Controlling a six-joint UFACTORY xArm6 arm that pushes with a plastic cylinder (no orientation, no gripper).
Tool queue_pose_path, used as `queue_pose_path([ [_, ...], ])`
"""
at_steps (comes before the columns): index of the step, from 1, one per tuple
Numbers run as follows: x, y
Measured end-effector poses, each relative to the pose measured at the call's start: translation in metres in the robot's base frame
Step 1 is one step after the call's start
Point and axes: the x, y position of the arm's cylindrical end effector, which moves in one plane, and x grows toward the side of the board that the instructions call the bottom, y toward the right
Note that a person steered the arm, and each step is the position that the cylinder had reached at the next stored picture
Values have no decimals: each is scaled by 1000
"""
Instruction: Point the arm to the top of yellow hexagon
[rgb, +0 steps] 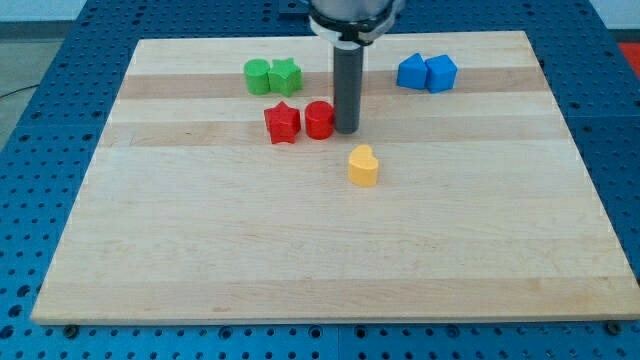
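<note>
One yellow block (363, 166) lies near the board's middle; its shape looks rounded, like a heart more than a hexagon. My tip (347, 129) rests on the board above and slightly left of the yellow block, a short gap apart. The tip stands right beside a red cylinder (319, 119), touching or nearly touching its right side. A red star (282, 122) sits just left of the cylinder.
A green cylinder (258, 76) and a green star (285, 76) sit together at the view's top, left of the rod. Two blue blocks (412, 71) (440, 73) sit together at the top right. The wooden board (320, 260) lies on a blue perforated table.
</note>
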Motion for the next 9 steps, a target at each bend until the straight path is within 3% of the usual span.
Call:
queue_pose_path([
  [2,0,-35],
  [4,-2,2],
  [9,-104,-3],
])
